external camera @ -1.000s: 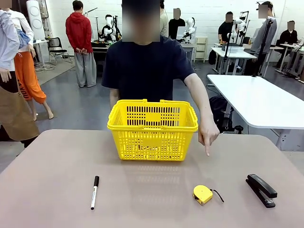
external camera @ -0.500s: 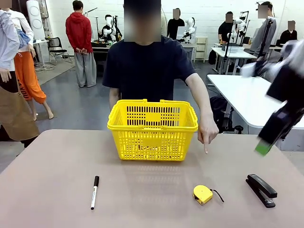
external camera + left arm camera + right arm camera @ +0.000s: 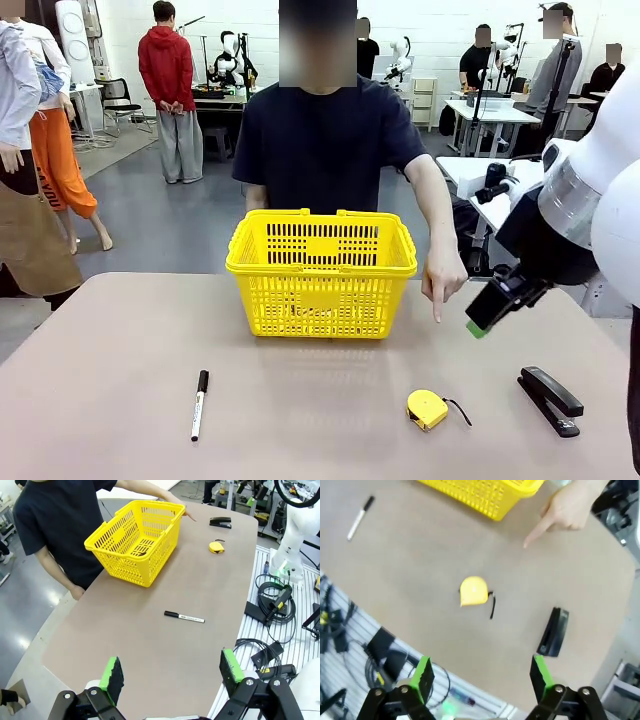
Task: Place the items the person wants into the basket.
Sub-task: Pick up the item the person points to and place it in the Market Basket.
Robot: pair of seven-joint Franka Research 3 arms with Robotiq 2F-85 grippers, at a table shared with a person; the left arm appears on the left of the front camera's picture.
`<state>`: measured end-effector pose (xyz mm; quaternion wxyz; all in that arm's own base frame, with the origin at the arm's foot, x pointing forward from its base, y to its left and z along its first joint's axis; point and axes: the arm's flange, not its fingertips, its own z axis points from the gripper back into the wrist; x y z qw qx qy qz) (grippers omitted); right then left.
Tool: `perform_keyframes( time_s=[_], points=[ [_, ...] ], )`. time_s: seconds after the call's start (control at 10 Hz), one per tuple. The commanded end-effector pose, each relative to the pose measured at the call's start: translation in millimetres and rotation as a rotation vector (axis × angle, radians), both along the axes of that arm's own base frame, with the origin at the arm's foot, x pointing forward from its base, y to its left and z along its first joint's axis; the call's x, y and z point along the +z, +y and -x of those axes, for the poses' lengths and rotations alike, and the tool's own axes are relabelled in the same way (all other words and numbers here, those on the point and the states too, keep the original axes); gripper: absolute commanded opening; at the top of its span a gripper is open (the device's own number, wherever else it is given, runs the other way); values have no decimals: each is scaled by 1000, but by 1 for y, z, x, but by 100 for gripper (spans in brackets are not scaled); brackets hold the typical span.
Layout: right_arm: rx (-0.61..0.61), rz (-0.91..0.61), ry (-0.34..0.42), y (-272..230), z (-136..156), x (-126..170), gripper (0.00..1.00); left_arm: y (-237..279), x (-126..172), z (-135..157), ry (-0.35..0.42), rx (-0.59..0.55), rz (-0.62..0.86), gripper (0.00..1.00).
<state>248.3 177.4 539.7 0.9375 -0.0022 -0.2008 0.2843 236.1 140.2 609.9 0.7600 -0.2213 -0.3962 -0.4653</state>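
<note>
Front view, near edge first. On the bench (image 3: 120, 350), three things lie in a loose row. A white marker (image 3: 199, 405) with a black cap is at left, cap end pointing away. A small yellow tape measure (image 3: 427, 409) is right of centre, with a short black strap trailing to its right. A black stapler (image 3: 550, 399) is at far right, well apart from the tape measure.

The right jaws hang above the bench, tilted down and leftward, over the ground between the tape measure and the stapler. One green pad (image 3: 477, 327) shows here. In the right wrist view both pads stand wide apart with nothing between them. The tape measure sits ahead, roughly centred, and the stapler is off to one side.

Just left of the pad is the person's hand (image 3: 443, 285), index finger pointing straight down at the bench, beyond the tape measure. Cannot tell whether the fingertip touches the surface.

The yellow basket (image 3: 321, 272) stands upright at the middle of the far side, handles folded down. The person (image 3: 320, 150), in a dark navy T-shirt, stands close behind it.

Left wrist view: the left jaws are fully spread and empty, high over the bench, with the marker lying ahead of them.
</note>
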Motion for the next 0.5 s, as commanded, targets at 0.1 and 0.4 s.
perform_keyframes(
  time_s=[0.1, 0.4],
  points=[
    [0, 0, 0, 0, 0, 0, 100, 1, 0, 0, -18, -20, 6, 100],
    [0, 0, 0, 0, 0, 0, 100, 1, 0, 0, -18, -20, 6, 100]
  ],
)
